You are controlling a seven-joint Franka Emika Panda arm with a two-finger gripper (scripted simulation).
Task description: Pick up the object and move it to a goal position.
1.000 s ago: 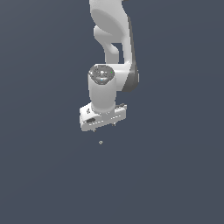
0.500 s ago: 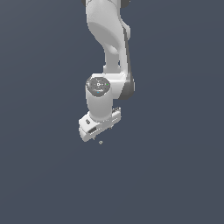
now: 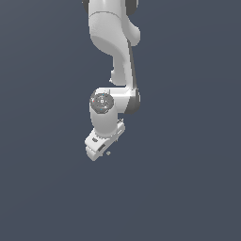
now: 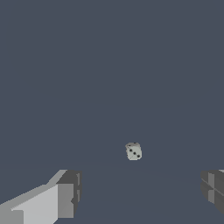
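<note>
The step in hand looks like the approach before the grasp. In the exterior view the white, smooth-shelled robot arm reaches down from the top centre of the frame, and its white gripper sits a little below the middle, tilted. The small pale-grey, cube-like object with dark dots (it reads as a tiny die) lies just beside the gripper's lower edge, toward the exterior view's right; whether they touch there is too small to tell.

The wrist view settles more. The object sits alone on the plain dark blue-grey surface, with nothing gripping it. The two grey fingertips show at opposite lower corners of that picture, spread wide, and the object lies between their lines but ahead of them, so the jaws do not yet straddle it.

My judgement is that the next move calls for bringing the gripper forward and down until the fingers flank the object, then closing; it is small, so centring matters.

No container shows in either view, and no goal marker is visible.
</note>
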